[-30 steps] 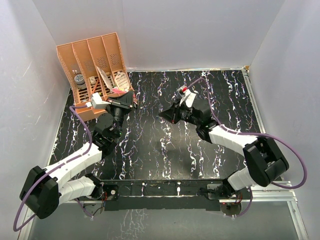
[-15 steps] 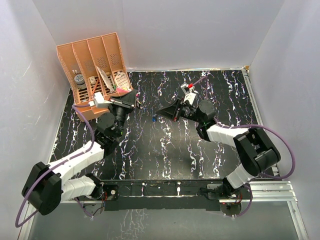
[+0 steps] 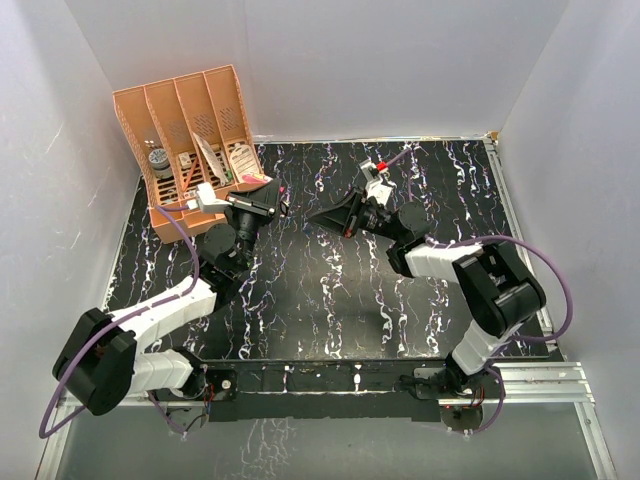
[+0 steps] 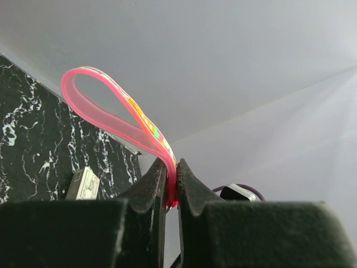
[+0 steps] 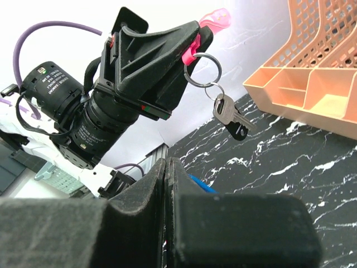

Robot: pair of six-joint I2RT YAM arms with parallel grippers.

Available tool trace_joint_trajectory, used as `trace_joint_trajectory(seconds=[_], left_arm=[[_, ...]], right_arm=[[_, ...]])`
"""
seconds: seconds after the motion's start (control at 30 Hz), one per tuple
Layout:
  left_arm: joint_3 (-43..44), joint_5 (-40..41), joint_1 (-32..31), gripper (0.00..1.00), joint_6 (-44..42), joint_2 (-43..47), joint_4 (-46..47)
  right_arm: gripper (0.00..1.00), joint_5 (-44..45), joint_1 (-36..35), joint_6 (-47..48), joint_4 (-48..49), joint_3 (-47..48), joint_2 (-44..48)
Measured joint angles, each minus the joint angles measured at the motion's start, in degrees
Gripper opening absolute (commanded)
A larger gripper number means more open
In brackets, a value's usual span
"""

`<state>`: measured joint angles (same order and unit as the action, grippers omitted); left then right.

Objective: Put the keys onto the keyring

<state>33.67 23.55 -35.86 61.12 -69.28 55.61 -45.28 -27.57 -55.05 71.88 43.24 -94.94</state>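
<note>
Left jaws clamped on the floppy pink strap (image 4: pixel 106 120). Ring (image 5: pixel 202 70) hangs above the desk (image 5: pixel 290 162), dark key (image 5: pixel 233 118) on it. Right jaws together, seemingly pinching the blue key (image 5: pixel 199 183): light, slippery. I'd grip its head.

keyring (image 4: pixel 146 124): pink strap loop pinched upright in left end effector (image 4: pixel 172 167), silver ring (image 5: pixel 209 85) dangling clear of tabletop. dark key (image 5: pixel 226 114) hangs from ring. blue key (image 5: pixel 201 183): only a sliver shows.
</note>
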Motion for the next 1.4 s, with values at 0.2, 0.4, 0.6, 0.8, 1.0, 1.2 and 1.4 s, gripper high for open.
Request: trace_joint_trajectory(seconds=[0.2, 0.4, 0.6, 0.8, 1.0, 1.2, 1.4], left_arm=[[-0.02, -0.26, 0.00, 0.00, 0.55, -0.46, 2.49], [-0.02, -0.59, 0.00, 0.00, 0.92, -0.74, 3.50], [-0.02, -1.01, 0.00, 0.00, 1.07, -0.76, 4.24], [0.48, -1.18, -0.02, 0.00, 0.81, -1.46, 4.22], [3.04, -1.79, -0.02, 0.00, 0.22, -3.06, 3.89], [4.17, -2.01, -0.02, 0.00, -0.68, -3.58, 3.85], [4.55, -2.14, -0.02, 0.00, -2.12, -3.61, 3.19]], right_arm=[[0.00, 0.28, 0.00, -4.85, 9.20, 1.27, -4.90], [0.00, 1.20, -0.02, -9.18, 10.99, 2.71, -11.06], [0.00, 2.56, -0.02, -11.30, 11.02, 4.07, -14.21], [0.00, 5.14, -0.04, -11.39, 11.06, 5.60, -14.43], [0.00, 8.28, -0.04, -11.74, 11.08, 7.69, -14.43], [0.00, 10.10, -0.09, -11.93, 11.08, 8.44, -14.21], [0.00, 10.23, -0.13, -11.91, 11.08, 8.41, -12.61]])
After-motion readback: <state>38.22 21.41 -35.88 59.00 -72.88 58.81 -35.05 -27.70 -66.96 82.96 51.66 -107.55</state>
